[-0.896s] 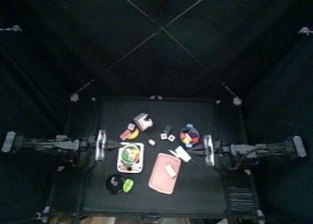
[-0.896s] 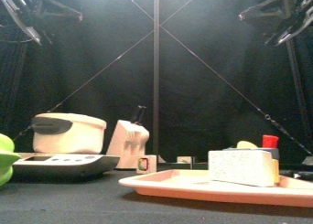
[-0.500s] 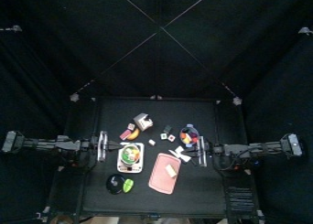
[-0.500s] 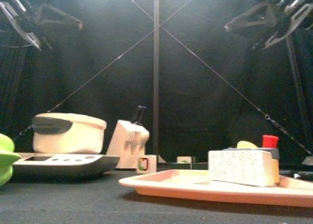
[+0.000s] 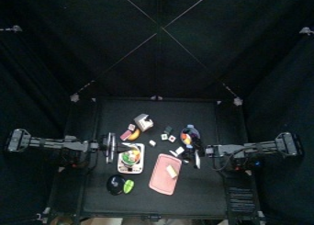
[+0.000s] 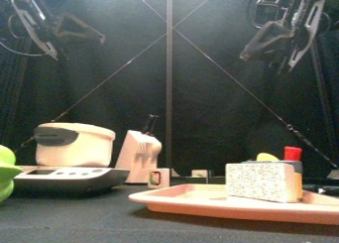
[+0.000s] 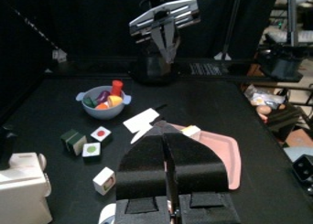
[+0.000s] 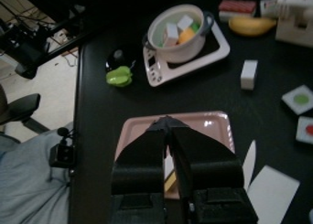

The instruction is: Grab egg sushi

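Black arms – 2 of them – hang raised above the table (image 5: 203, 114), 1 reaching in from each side. In the front view we see the left gripper (image 6: 34, 34) high in 1 upper corner and the right gripper (image 6: 282, 37) high in the other, both well clear of everything below. Each wrist view shows its own 2 jaws pressed together with nothing between them, so both grippers are clenched and empty.

We count 1 pink board (image 6: 185, 199) near the table's front edge, and on it 1 egg sushi (image 6: 263, 181) – a pale block lying flat, well apart from either gripper. From above, the right gripper sits closer to the board than the left does. Elsewhere we count 1 blue bowl (image 7: 88, 104) holding small coloured pieces and 1 white stove (image 8: 218, 52) carrying a round pot.
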You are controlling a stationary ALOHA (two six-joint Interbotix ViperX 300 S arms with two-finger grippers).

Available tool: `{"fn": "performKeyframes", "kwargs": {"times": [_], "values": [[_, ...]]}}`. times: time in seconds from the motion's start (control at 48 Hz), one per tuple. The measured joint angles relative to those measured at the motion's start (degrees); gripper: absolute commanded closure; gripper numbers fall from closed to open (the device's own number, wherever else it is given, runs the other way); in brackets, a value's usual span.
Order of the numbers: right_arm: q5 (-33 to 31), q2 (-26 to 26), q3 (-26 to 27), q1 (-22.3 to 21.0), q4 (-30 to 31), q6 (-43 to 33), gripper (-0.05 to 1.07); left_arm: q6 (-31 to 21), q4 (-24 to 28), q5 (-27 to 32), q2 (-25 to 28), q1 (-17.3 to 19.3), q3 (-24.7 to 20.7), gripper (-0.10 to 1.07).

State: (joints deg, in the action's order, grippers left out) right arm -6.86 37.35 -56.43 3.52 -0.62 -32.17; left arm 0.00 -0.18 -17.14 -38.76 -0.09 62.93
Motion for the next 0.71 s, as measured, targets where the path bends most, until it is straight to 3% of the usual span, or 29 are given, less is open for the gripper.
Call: {"fn": "performKeyframes", "kwargs": {"times": [0.188, 0.375, 0.583, 0.708], "values": [[-7.2, 0.1, 1.5, 0.2, 1.4, -7.2, 0.80, -0.1, -0.5, -0.1, 3.1, 0.6, -1.3, 0.69], [-17.3, -0.1, 3.9, 0.2, 5.8, -14.3, 0.78, -0.1, -3.2, -0.1, 3.8, 2.3, -1.7, 0.69], [-27.2, -0.6, 5.9, 2.0, 14.4, -24.7, 0.78, -0.1, -5.7, -0.1, 3.8, 2.3, -1.1, 0.69], [-28.9, -1.3, 6.0, 5.4, 20.1, -30.9, 0.78, -0.1, -6.5, -0.1, 3.8, 2.1, -0.6, 0.68]]}}
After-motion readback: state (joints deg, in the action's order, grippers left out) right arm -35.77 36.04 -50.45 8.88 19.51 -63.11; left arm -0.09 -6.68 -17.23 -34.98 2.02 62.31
